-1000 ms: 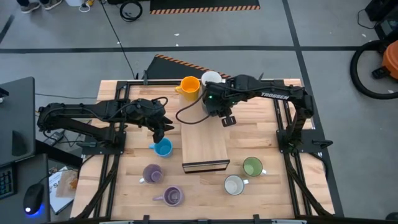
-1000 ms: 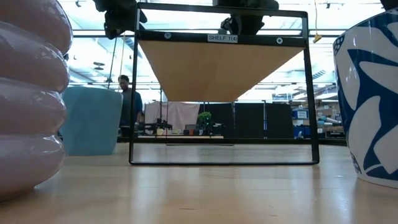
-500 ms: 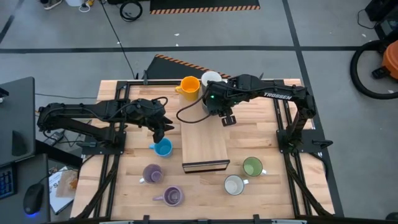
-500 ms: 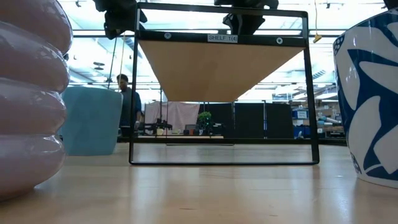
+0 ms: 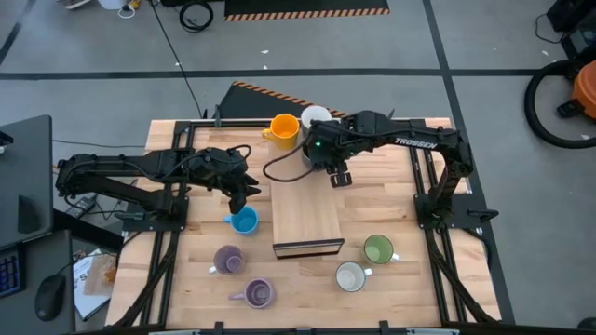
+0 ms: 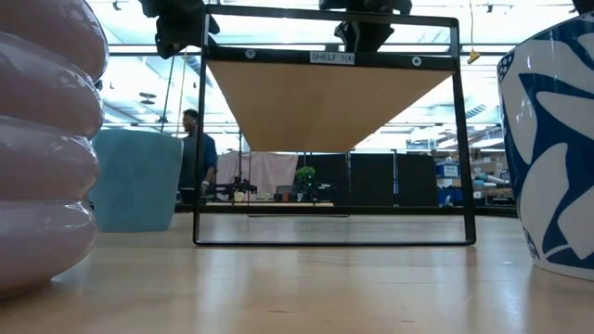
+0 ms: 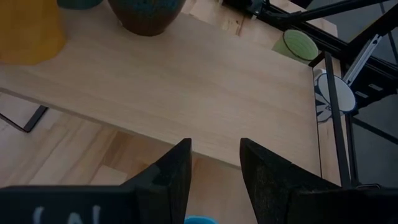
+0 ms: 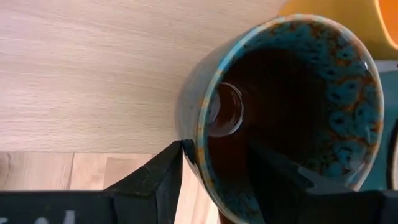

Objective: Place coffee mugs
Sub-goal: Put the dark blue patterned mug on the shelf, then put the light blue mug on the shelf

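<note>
Nothing has shifted much since a second ago: your right claw (image 8: 208, 171) is now open astride the rim of the dark brown mug (image 8: 292, 112) at the board's (image 5: 304, 216) far end. Your left claw (image 7: 214, 165) hangs with fingers apart over the light blue mug (image 5: 244, 221) on the bench (image 5: 410, 288).

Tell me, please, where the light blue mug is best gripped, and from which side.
Probably the rim wall, from straight above: the light blue mug stands upright with its mouth open, so one finger can go inside and one outside, away from its handle. The left gripper, open, is close by.
</note>
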